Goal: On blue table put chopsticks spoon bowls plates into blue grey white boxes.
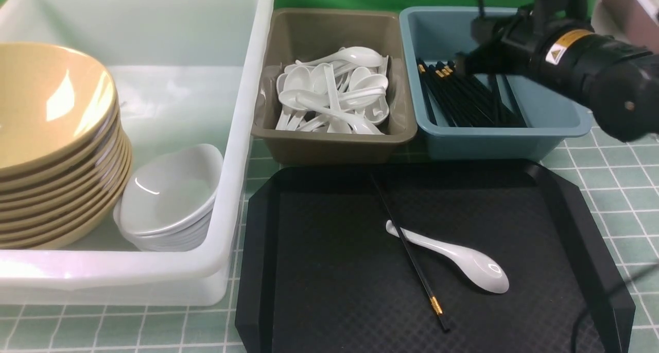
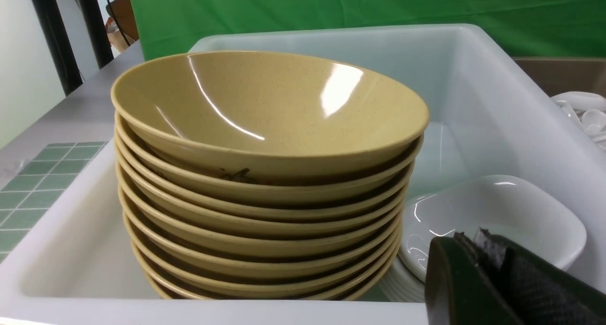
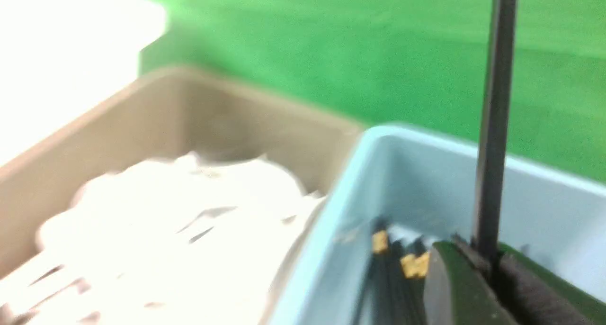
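Note:
My right gripper [image 1: 461, 62] [image 3: 487, 258] hangs over the blue box [image 1: 489, 144] [image 3: 369, 197], shut on one black chopstick [image 3: 494, 126] that stands upright between its jaws. Several chopsticks [image 1: 463, 103] lie in that box. The grey box [image 1: 329, 149] holds a heap of white spoons [image 1: 334, 95]. One chopstick [image 1: 406, 245] and one spoon [image 1: 463, 260] lie crossed on the black tray [image 1: 515, 198]. In the white box [image 1: 247, 137], yellow bowls [image 1: 51, 137] [image 2: 265, 126] are stacked beside white plates [image 1: 170, 198] [image 2: 497, 216]. My left gripper [image 2: 471, 239] is shut and empty, just outside the box by the plates.
The three boxes stand side by side along the far part of the blue table [image 1: 618, 178], with the black tray in front of the grey and blue ones. A green backdrop rises behind them. The right arm's thick black body reaches in from the right.

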You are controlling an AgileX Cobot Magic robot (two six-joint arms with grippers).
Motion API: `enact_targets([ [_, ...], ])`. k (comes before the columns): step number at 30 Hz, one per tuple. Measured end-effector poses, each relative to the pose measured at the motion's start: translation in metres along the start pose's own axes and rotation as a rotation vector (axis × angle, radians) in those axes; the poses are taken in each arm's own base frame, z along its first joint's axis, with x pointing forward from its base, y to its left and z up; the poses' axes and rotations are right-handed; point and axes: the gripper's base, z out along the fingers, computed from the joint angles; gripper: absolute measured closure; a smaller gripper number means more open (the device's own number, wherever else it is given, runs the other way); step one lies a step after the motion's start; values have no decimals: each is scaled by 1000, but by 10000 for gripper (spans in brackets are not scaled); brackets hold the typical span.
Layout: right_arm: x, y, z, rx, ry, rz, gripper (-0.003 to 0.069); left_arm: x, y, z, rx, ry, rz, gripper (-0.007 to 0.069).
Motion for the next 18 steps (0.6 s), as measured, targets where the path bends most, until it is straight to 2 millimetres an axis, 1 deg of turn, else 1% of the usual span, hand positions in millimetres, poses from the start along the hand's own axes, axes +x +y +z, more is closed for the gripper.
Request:
enact_targets([
  [1, 11, -5, 13, 12, 37, 10, 536, 0, 0, 0, 0, 0, 0, 623],
  [2, 15, -9, 21, 20, 61, 20, 517, 0, 0, 0, 0, 0, 0, 623],
  [3, 25, -10, 29, 19, 122, 26, 479, 0, 0, 0, 0, 0, 0, 623],
  [5, 33, -10, 35, 18, 197, 35, 428, 0, 0, 0, 0, 1, 0, 623],
  [6, 36, -10, 38, 15, 259, 42, 378, 0, 0, 0, 0, 1, 0, 623],
  [7, 36, -10, 38, 14, 278, 44, 372, 0, 0, 0, 0, 1, 0, 623],
  [8, 35, -10, 37, 10, 330, 49, 342, 0, 0, 0, 0, 1, 0, 623],
  [9, 32, -7, 32, 2, 405, 55, 309, 0, 0, 0, 0, 1, 0, 623],
  [10, 28, -4, 27, -6, 485, 56, 291, 0, 0, 0, 0, 1, 0, 623],
  [11, 24, 0, 21, -16, 543, 65, 285, 0, 0, 0, 0, 1, 0, 623],
  [13, 21, 14, 2, -53, 733, 51, 287, 0, 0, 0, 0, 1, 0, 623],
  [14, 20, 18, -1, -61, 749, 46, 288, 0, 0, 0, 0, 1, 0, 623],
  [15, 27, 36, -15, -104, 901, 15, 306, 0, 0, 0, 0, 1, 0, 623],
  [16, 35, 46, -22, -130, 975, -10, 321, 0, 0, 0, 0, 1, 0, 623],
  [17, 46, 63, -31, -167, 1050, -47, 339, 0, 0, 0, 0, 1, 0, 623],
  [18, 55, 71, -36, -189, 1091, -70, 352, 0, 0, 0, 0, 1, 0, 623],
])
